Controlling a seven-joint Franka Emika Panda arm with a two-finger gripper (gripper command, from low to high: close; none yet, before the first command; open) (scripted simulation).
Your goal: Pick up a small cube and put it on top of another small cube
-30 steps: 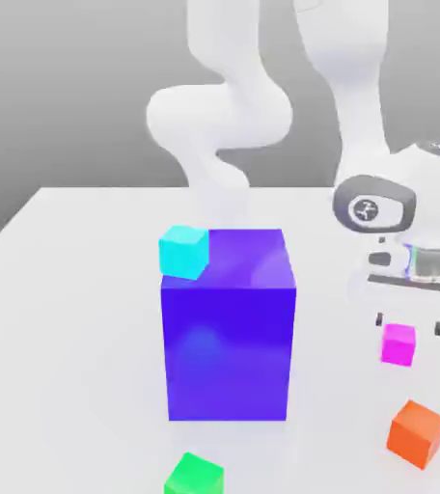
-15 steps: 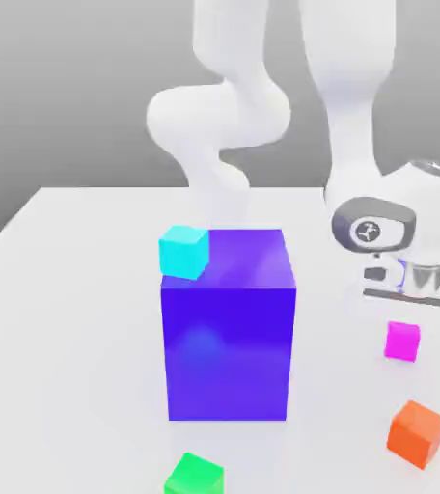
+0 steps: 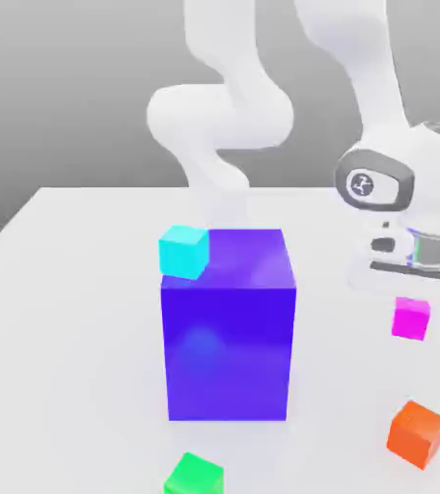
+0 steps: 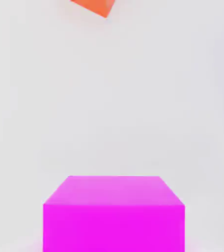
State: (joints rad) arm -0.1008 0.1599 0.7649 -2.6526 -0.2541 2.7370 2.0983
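At the table's (image 3: 69, 289) three o'clock side, the gripper (image 3: 412, 289) hangs with fingers closed on the small pink cube (image 3: 411, 318), lifted off the surface. The green cube (image 3: 194, 476) sits at six o'clock, below the big blue block (image 3: 228, 328).

The green cube (image 3: 194, 476) is cut off by the bottom edge of the exterior view, so only its top part shows. In the hand view the pink cube (image 4: 114, 214) runs off the lower edge, and the orange cube (image 4: 93, 6) is clipped to one corner. The arm's hand (image 3: 419, 207) leaves the exterior view's right edge, and its claw seems hidden.
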